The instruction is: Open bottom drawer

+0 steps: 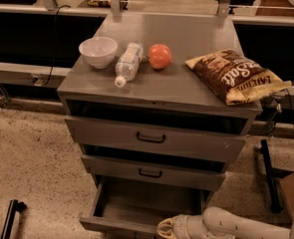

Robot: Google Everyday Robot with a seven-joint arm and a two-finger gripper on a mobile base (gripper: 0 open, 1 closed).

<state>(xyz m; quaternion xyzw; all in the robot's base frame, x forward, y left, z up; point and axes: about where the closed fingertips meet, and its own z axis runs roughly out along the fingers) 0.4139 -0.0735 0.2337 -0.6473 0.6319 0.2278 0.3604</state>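
Note:
The bottom drawer (117,225) of the grey metal cabinet (156,91) stands pulled out toward me, and its grey tray (149,202) shows inside. Its handle is hidden behind my gripper or below the view's lower edge. My gripper (168,228) is at the very bottom of the view, at the drawer's front edge a little right of its middle. The pale arm (236,225) comes in from the lower right. The middle drawer (151,172) and the taller top drawer (151,138) are shut or nearly shut, each with a black loop handle.
On the cabinet top stand a white bowl (98,51), a lying plastic bottle (127,63), a red-orange fruit (159,56) and a bag of chips (236,76). A dark counter runs behind. A black stand (268,178) is on the floor at the right, and a dark object (11,218) lies at the lower left.

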